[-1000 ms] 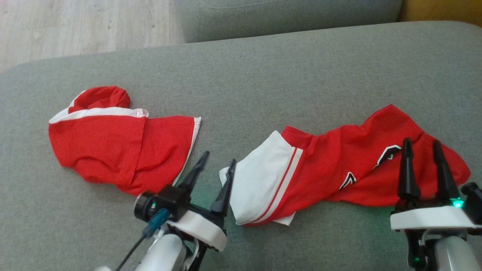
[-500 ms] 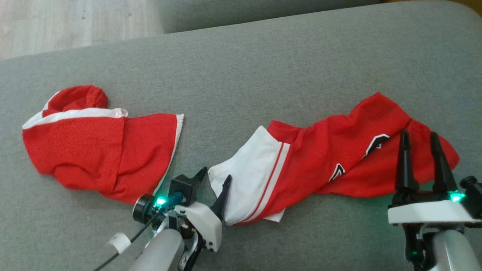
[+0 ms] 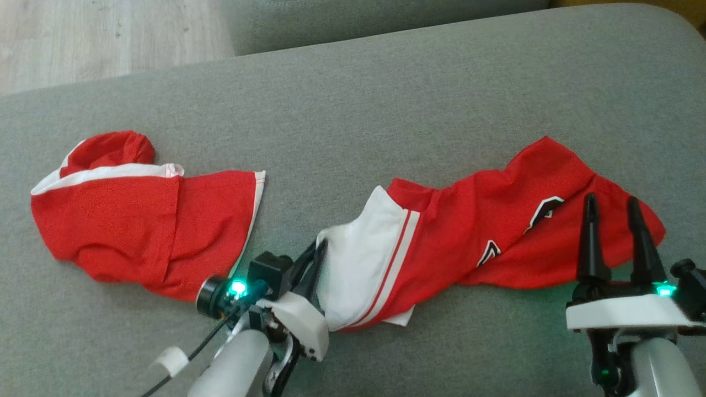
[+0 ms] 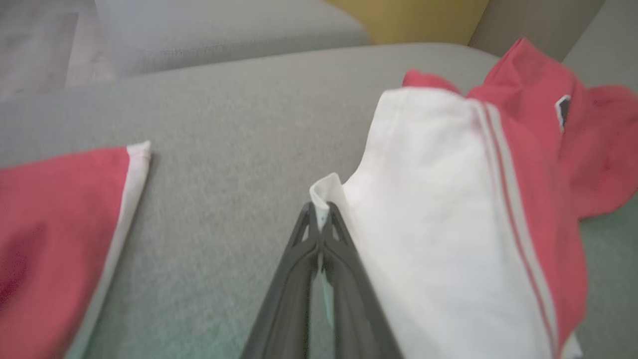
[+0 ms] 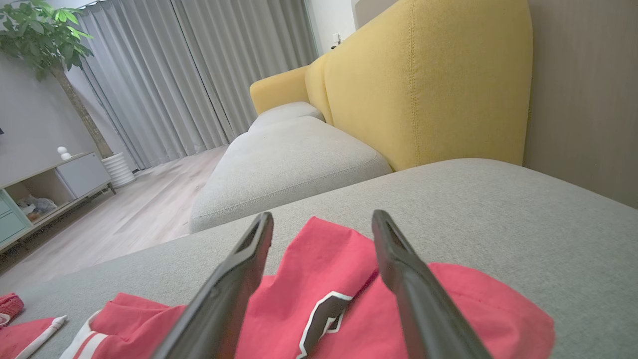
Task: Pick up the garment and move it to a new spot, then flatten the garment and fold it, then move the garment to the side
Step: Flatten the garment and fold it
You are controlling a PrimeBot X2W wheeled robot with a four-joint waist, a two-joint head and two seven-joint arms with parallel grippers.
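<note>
Head view, two garments (image 3: pixel 149 226) (image 3: pixel 496 237), left pincer (image 3: pixel 319 246) gripping one, right pincer (image 3: pixel 610 201) agape

Diffuse, even light; sharpness mixed.
Soft shadows are noted under the garment (image 3: pixel 469 242) in the head view; a green tint is cast on the sofa cushion (image 3: pixel 386 99) low in frame. The left wrist view is blurred throughout; the right end effector (image 5: pixel 321 213) is rendered out of focus.
</note>
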